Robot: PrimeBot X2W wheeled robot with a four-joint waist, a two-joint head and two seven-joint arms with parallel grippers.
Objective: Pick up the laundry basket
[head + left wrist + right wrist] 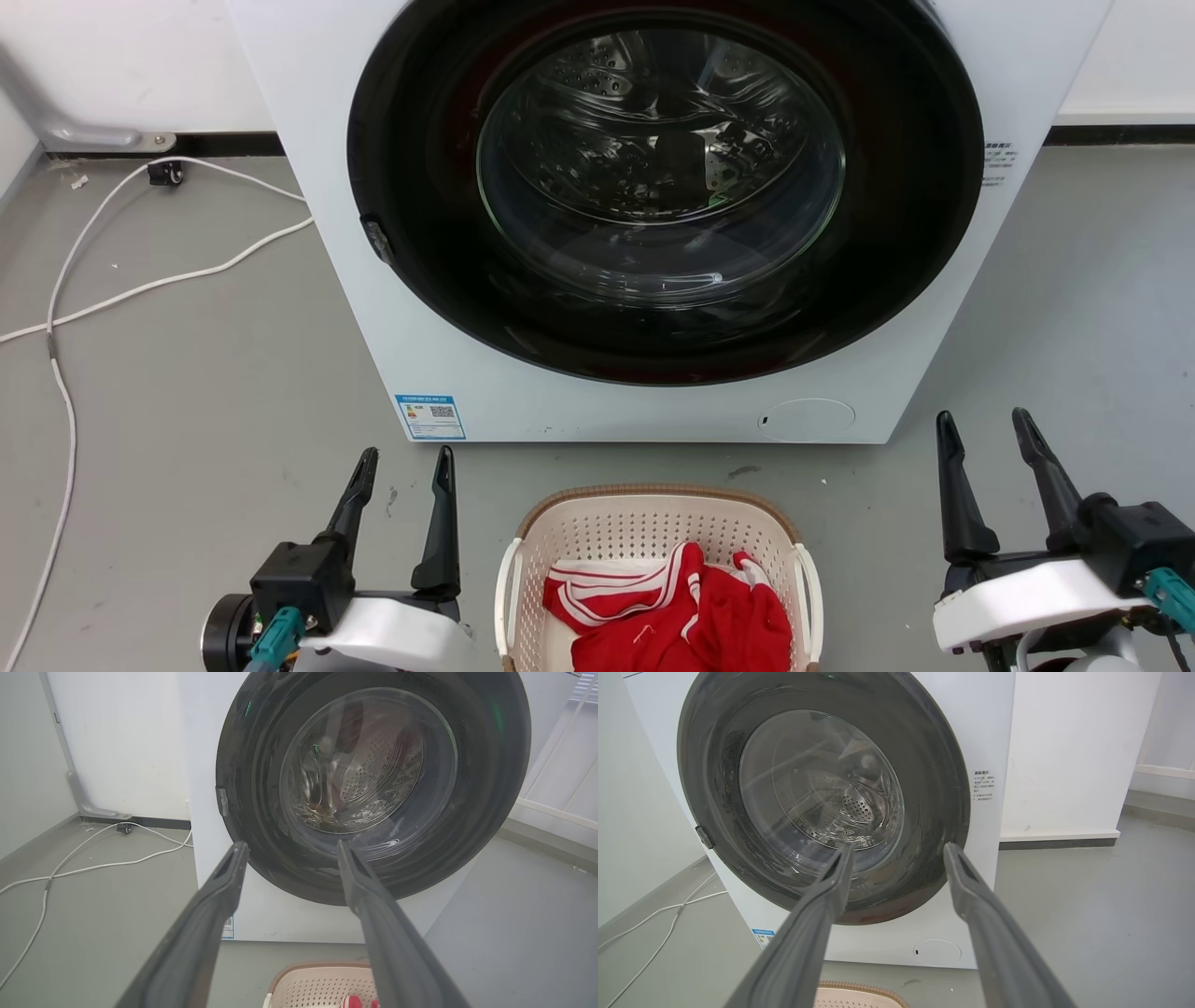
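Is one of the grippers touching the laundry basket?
No, in the head view the left gripper and the right gripper stand open beside the laundry basket, both apart from it.

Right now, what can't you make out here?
The laundry basket: near end cut off by the head view's bottom edge.
Its floor: hidden under the red garment, head view.
Print on the washer label: too small, head view.
Drum contents: reflections on the door glass, head view.

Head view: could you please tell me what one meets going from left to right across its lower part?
cable → left gripper → laundry basket → right gripper
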